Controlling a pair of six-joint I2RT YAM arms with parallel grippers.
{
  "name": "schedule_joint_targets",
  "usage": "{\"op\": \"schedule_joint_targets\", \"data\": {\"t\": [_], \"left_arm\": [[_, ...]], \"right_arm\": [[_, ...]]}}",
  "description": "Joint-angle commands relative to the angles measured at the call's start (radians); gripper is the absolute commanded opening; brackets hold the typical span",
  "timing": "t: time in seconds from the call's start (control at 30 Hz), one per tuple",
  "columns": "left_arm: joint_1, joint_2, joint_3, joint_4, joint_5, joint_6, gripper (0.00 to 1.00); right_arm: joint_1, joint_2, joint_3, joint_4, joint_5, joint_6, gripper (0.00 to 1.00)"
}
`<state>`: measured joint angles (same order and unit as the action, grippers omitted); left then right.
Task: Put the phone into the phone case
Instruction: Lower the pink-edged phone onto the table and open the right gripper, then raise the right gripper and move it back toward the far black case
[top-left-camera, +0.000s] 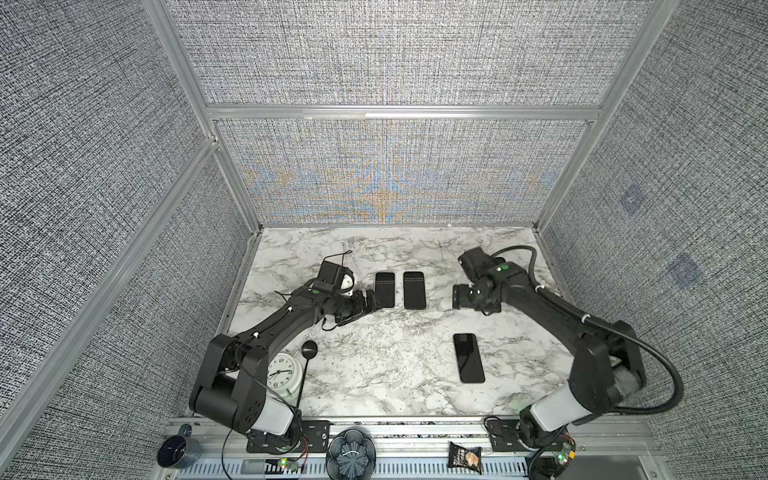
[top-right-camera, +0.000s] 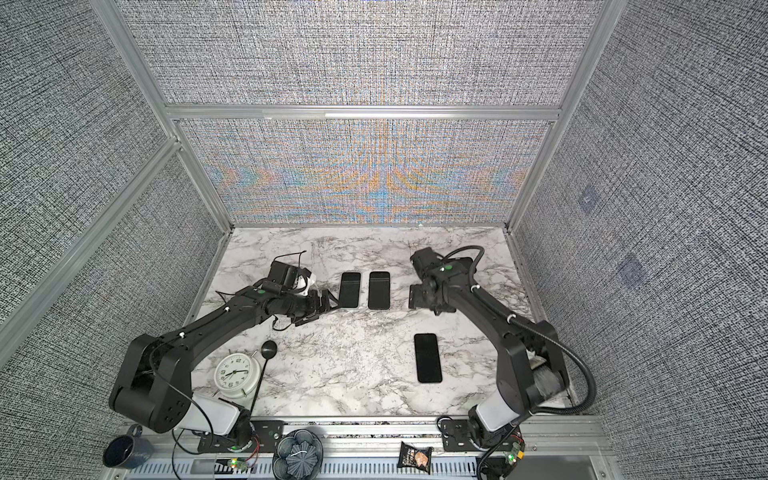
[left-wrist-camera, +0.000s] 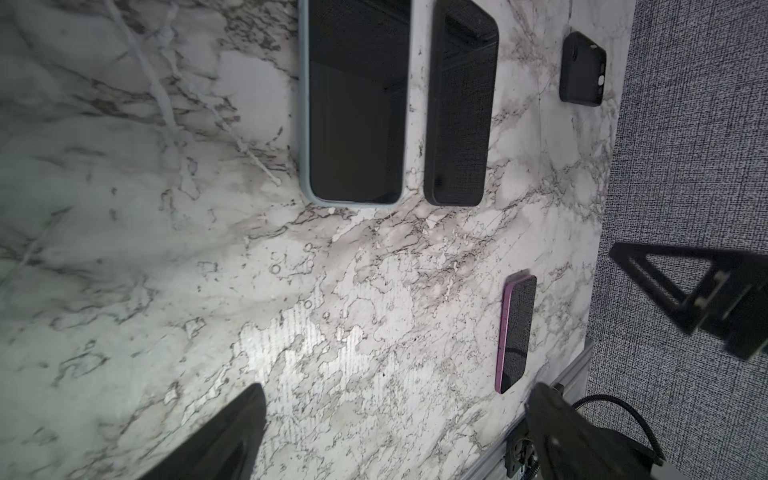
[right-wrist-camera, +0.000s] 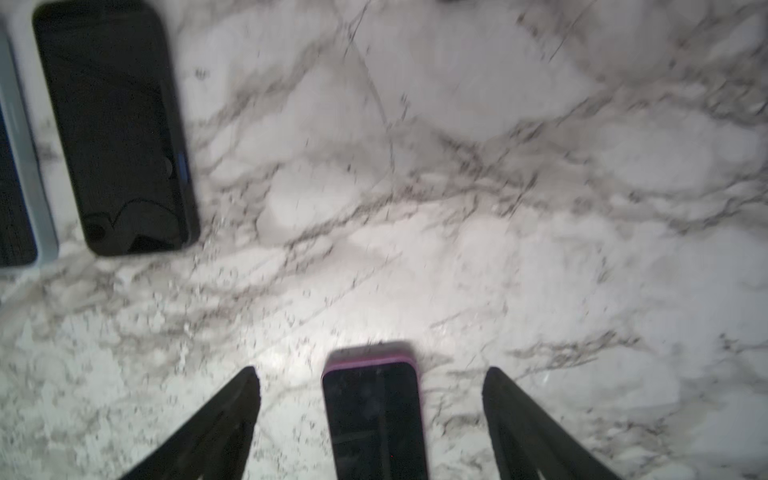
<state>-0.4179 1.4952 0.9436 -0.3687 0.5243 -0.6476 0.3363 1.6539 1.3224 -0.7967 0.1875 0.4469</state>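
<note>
Pink phone (top-left-camera: 468, 357) lying flat on marble tabletop (top-left-camera: 374, 374), right hand (right-wrist-camera: 372, 370) hovering behind it, fingers (right-wrist-camera: 232, 415) spread apart, left hand (top-left-camera: 370, 303) gaping empty beside blue-cased phone (top-left-camera: 384, 289), small black case (left-wrist-camera: 582, 68), possibly empty, lying near the side wall (left-wrist-camera: 685, 124).

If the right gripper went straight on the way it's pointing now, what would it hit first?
Probably the pink-edged, black-screened phone: in the right wrist view its end lies between the fingers of the open right gripper, aimed down at the white marble tabletop. Depth is unclear; it might meet marble beyond.
</note>
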Motion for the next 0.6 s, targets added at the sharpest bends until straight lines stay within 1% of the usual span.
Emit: {"op": "schedule_joint_targets", "data": {"t": [0.0, 0.1, 0.2, 0.27, 0.37, 0.43, 0.57], "left_arm": [[-0.010, 0.029, 0.034, -0.004, 0.007, 0.012, 0.99], [-0.015, 0.058, 0.055, -0.004, 0.014, 0.014, 0.98], [-0.015, 0.088, 0.076, -0.008, 0.019, 0.020, 0.98], [-0.016, 0.106, 0.086, -0.010, 0.022, 0.021, 0.98], [-0.017, 0.126, 0.091, 0.000, 0.025, 0.016, 0.98], [-0.018, 0.134, 0.092, 0.007, 0.029, 0.011, 0.98], [-0.020, 0.149, 0.096, 0.009, 0.029, 0.011, 0.98]], "right_arm": [[-0.110, 0.122, 0.124, 0.075, -0.025, -0.086, 0.85], [-0.212, 0.259, 0.243, 0.110, -0.132, -0.070, 0.81], [-0.278, 0.373, 0.326, 0.154, -0.227, -0.041, 0.79], [-0.309, 0.440, 0.381, 0.161, -0.256, -0.030, 0.79], [-0.339, 0.519, 0.450, 0.147, -0.268, -0.018, 0.78], [-0.352, 0.549, 0.476, 0.140, -0.302, -0.008, 0.78], [-0.361, 0.582, 0.481, 0.153, -0.312, 0.005, 0.78]]}}
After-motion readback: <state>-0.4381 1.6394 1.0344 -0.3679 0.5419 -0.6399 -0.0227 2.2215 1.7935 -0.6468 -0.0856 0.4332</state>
